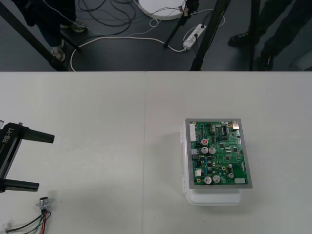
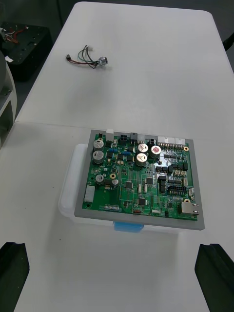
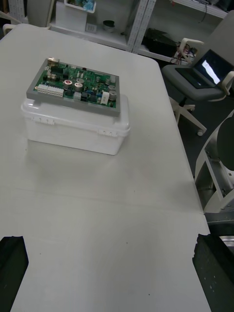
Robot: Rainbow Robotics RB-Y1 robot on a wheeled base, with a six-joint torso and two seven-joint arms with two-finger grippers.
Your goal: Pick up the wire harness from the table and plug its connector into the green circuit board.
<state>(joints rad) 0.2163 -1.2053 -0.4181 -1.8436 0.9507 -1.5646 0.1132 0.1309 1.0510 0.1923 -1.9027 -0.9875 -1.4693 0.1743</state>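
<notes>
The table (image 1: pixel 87 112) is recorded as a plain light surface taking up most of the front view. The white base (image 1: pixel 214 199) is found right of centre in the lower half of that view. The board (image 1: pixel 219 153) is seated flat on top of it, and a strip of the base is left showing past the board's lower edge.

The left gripper (image 1: pixel 45 162) is noted at the left edge of the front view, level with the board. Its two black fingers (image 1: pixel 36 136) are spread wide and nothing is held between them. The right gripper (image 2: pixel 114 278) is recorded in the right wrist view. Its fingers (image 2: pixel 12 273) are likewise set far apart with nothing held, and the board is seen just ahead of it.

The harness (image 1: pixel 36 219) is found lying loose on the table in the lower left corner of the front view. It is near the left gripper's lower finger but not touched by it, and it is well apart from the board. The socket (image 1: pixel 44 201) is placed at the end nearest that finger, with the wires (image 1: pixel 27 225) running off toward the bottom left corner. In the right wrist view the plug (image 2: pixel 68 58) is seen at the wires' other end, resting on the table
</notes>
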